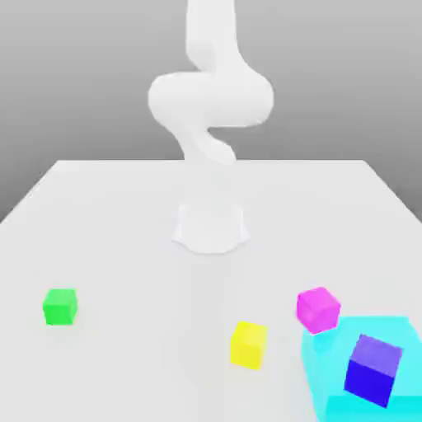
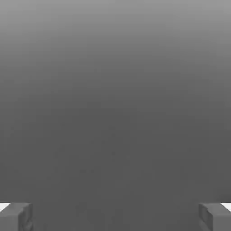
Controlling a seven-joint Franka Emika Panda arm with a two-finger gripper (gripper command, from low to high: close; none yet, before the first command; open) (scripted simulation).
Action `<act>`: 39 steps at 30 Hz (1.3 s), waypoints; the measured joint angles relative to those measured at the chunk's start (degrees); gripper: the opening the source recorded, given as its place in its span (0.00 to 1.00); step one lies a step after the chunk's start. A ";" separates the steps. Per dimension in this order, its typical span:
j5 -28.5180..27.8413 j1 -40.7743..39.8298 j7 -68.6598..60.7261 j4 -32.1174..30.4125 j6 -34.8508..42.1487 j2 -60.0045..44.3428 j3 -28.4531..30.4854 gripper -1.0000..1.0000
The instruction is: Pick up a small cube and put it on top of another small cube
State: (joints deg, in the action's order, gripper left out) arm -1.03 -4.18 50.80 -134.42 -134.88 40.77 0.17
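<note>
Green matte small cube (image 1: pixel 60 306) is sitting on the white table (image 1: pixel 115 222) toward the exterior view's left, well apart from the dark blue, purple-topped cube (image 1: pixel 373 370) standing on a cyan patch (image 1: pixel 330 350). Gripper (image 2: pixel 115 216) is holding its jaws spread wide, gripping nothing, with no cube between them.

Arm (image 1: pixel 210 99) cut off at exterior view's top; cyan patch (image 1: pixel 330 387) clipped at corner; fingertips (image 2: pixel 16 216) cropped in hand view.

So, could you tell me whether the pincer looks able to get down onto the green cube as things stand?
Probably yes. The green cube sits alone on the table, well apart from the yellow cube and magenta cube, with nothing over it. The pincer is open and empty, seeing only grey backdrop.
</note>
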 joint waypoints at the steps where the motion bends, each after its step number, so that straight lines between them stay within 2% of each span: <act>1: -0.45 -1.87 2.20 -1.17 -1.39 -2.27 0.11 0.50; 10: -3.76 -15.80 20.06 -10.78 -12.73 -20.91 3.28 0.50; 16: -3.57 -23.06 30.10 -17.14 -20.28 -33.15 7.44 0.50; 21: 2.21 -29.05 34.45 -22.46 -26.58 -43.46 10.73 0.50; 28: 10.41 -34.77 30.21 -21.09 -37.70 -57.97 3.95 0.50; 29: 10.78 -35.34 29.91 -20.85 -38.71 -59.20 3.31 0.00; 35: 10.78 -35.67 29.93 -20.73 -39.30 -59.81 2.95 0.00; 39: 8.27 -33.95 31.94 -21.92 -34.69 -54.04 5.26 0.00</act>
State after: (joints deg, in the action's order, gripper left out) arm 7.24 -38.14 82.74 -156.34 -169.57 -13.27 5.42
